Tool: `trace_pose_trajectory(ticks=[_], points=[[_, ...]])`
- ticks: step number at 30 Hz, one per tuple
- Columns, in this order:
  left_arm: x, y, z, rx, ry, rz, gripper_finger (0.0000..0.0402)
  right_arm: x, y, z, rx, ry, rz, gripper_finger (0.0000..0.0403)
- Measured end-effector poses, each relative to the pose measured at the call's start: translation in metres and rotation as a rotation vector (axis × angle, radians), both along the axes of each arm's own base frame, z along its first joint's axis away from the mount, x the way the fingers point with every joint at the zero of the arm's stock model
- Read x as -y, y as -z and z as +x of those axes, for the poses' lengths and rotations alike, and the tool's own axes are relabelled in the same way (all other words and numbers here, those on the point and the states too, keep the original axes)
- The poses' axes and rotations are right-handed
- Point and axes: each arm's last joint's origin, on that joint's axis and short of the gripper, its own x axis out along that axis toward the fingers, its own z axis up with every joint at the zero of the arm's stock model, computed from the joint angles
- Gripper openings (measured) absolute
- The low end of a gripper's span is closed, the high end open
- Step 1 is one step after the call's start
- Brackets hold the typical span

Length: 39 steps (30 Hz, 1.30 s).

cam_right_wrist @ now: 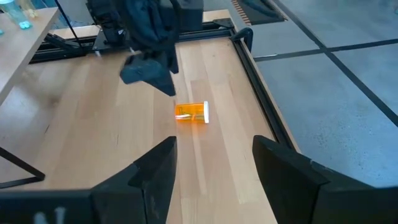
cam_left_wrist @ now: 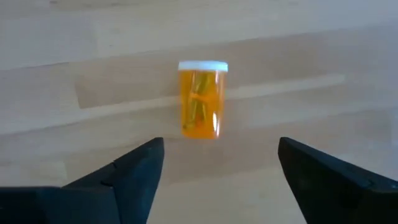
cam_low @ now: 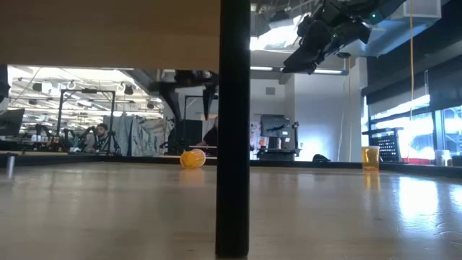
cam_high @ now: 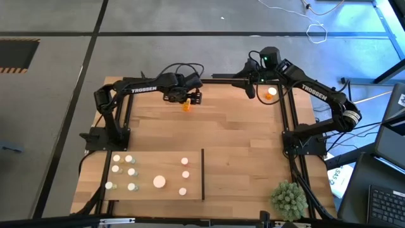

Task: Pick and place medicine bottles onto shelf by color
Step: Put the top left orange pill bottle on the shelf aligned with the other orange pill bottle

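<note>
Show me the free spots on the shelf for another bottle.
On the shelf, the part right of the divider is bare. Left of it, the far-left end is crowded with bottles; four more stand near the divider, with a gap between the groups.

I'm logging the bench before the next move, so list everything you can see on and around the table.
orange bottle: one, orange with white cap, lying on its side on the tabletop at the far edge, under the left hand
second orange bottle: one, orange, far right corner, by the right hand
small bottles: nine, white caps, on the shelf left of the divider, six in a greenish cluster
wide bottle: one, white cap, on the shelf among them
shelf: one, pale wood, near left
divider: one, dark, at the shelf's right end
plant ball: one, green, near right corner
tabletop: one, planked wood
left hand: open, holding nothing
right hand: open, holding nothing
</note>
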Motion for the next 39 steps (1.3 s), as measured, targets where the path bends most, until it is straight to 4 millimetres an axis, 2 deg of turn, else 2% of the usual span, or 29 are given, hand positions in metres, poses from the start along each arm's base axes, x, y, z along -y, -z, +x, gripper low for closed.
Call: trace_pose_trajectory(ticks=[7,10,17,26,39], points=[[-0.020,0.028,-0.001,0.090,0.089,0.109,0.0311,0.000,0.000,0.000,0.000,0.000,0.000,0.0213],[-0.025,0.036,-0.007,0.096,0.129,0.060,0.0310,0.000,0.000,0.000,0.000,0.000,0.000,0.0213],[-0.029,0.046,-0.016,0.075,0.059,0.011,0.0309,0.000,0.000,0.000,0.000,0.000,0.001,0.0213],[-0.033,0.077,-0.005,0.045,0.101,-0.030,0.0309,0.000,0.000,0.000,0.000,0.000,0.001,0.0213],[-0.040,0.095,0.001,0.005,0.095,0.032,0.0309,0.000,0.000,0.000,-0.003,0.006,-0.003,0.0213]])
